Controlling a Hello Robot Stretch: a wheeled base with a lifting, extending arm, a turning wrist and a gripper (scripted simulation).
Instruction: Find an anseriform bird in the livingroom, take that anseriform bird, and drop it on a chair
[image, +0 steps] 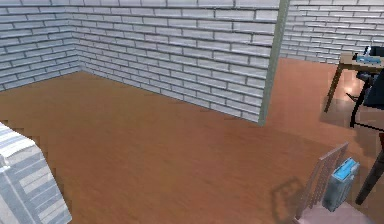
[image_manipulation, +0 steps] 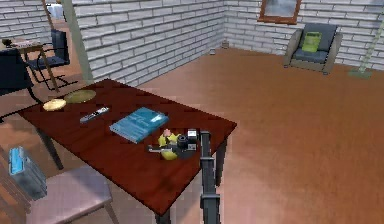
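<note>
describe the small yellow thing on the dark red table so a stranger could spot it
Start at the long dark red wooden table by the white brick wall. Beside the flat blue book sits the small yellow thing, rounded and bright, unlike the flat pale dish at the opposite end.

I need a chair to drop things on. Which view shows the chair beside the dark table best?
The arm side view: the chair shows its broad pale seat beside the table, a blue boxy thing on it. The forward view catches its backrest and that blue thing at the lower right corner.
</note>
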